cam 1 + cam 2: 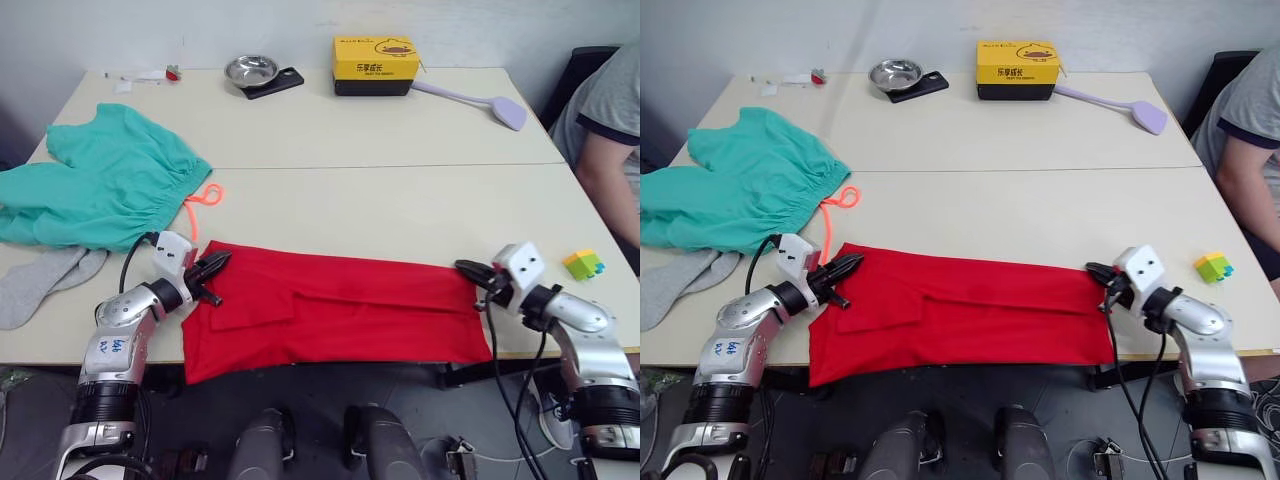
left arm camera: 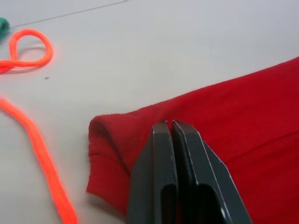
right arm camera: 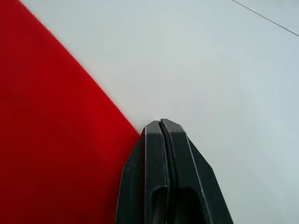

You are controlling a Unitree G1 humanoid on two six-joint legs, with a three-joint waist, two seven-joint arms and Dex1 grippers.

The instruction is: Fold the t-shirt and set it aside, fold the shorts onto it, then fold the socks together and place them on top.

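Table (image 1: 400, 200): t-shirt (image 1: 340, 315) lies long axis left-right; both end effectors closed, apparently pinching opposite ends.

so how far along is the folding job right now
Partway. The red t-shirt is folded into a long band at the table's front edge, with the left gripper and right gripper shut at its ends. The teal shorts and grey socks lie unfolded on the left.

Folded t-shirt (image 1: 970, 310) between both tools.
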